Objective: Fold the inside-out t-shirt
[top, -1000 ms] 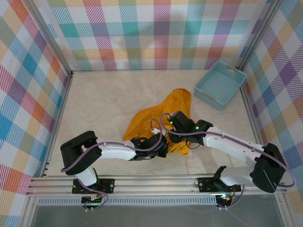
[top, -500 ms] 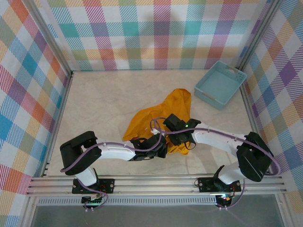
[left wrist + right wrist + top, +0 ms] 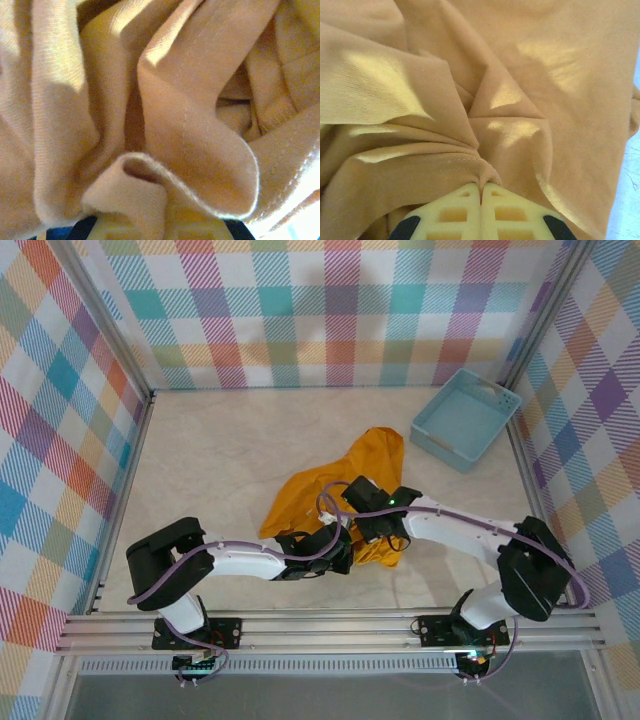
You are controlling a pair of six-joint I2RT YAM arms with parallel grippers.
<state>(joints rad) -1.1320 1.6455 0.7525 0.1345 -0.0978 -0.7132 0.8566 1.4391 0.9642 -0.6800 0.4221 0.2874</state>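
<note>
Right gripper [image 3: 481,190] pinching a fold of the inside-out t-shirt [image 3: 530,100], cloth bunched just ahead

The right arm is bent in tighter than a second ago, its elbow closer to the middle of the bench, and the right claw [image 3: 481,190] sits a bit more left on the inside-out t-shirt [image 3: 381,457], nearer the left claw [image 3: 340,546].

Left arm: base at the near left, elbow folded out to the left, forearm low and stretched rightward.
Left gripper [image 3: 338,550]: points right; fingertips buried under cloth, closed on a fold of it.
Right arm: elbow bent out to the right, forearm reaching left.
Right gripper [image 3: 481,192]: yellow fingers pressed together, pinching a fold of the t-shirt [image 3: 520,100].
Spacing: the grippers are just beside each other.
</note>
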